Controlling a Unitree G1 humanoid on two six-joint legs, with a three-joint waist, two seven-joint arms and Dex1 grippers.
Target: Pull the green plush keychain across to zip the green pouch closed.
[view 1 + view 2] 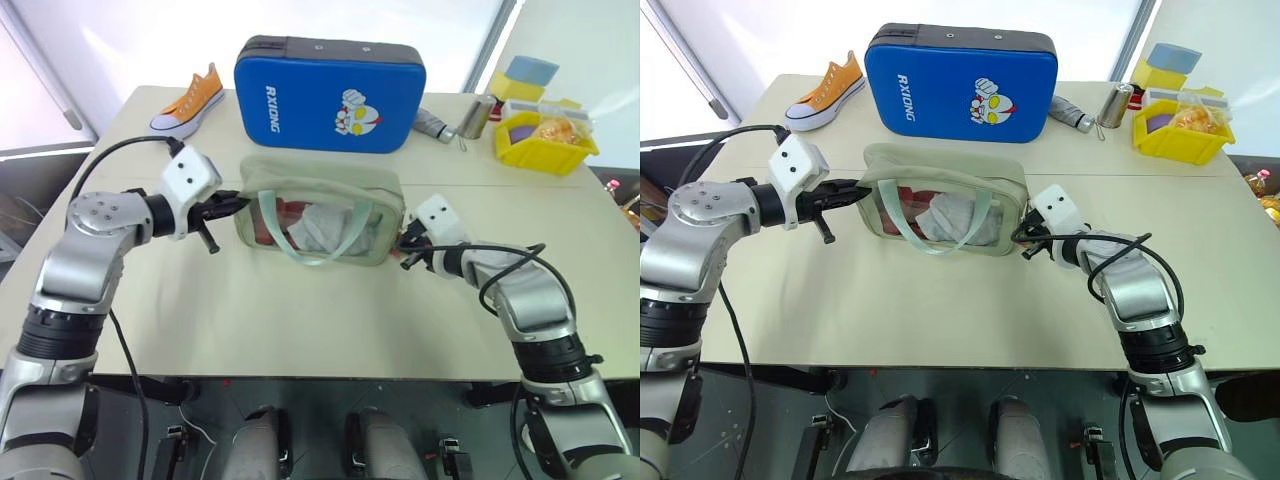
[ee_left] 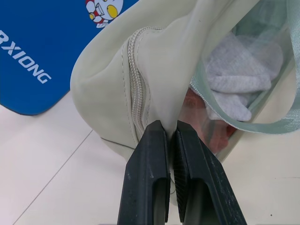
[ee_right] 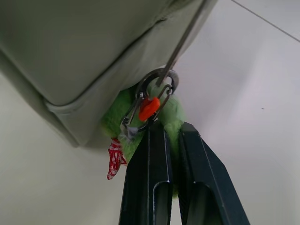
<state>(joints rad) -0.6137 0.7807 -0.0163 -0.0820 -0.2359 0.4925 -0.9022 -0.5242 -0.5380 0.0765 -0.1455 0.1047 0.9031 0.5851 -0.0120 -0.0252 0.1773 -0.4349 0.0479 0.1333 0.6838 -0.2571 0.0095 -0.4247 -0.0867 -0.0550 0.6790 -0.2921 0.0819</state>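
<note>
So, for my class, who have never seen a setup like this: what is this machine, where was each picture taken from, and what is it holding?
It is a humanoid robot with two arms. Two pictures come from its head, looking down at a table; two come from its wrists. The left gripper is shut on one end of the green pouch. The right gripper is shut on the green plush keychain at the other end. Behind lie a blue case, an orange shoe and a yellow bin.
</note>
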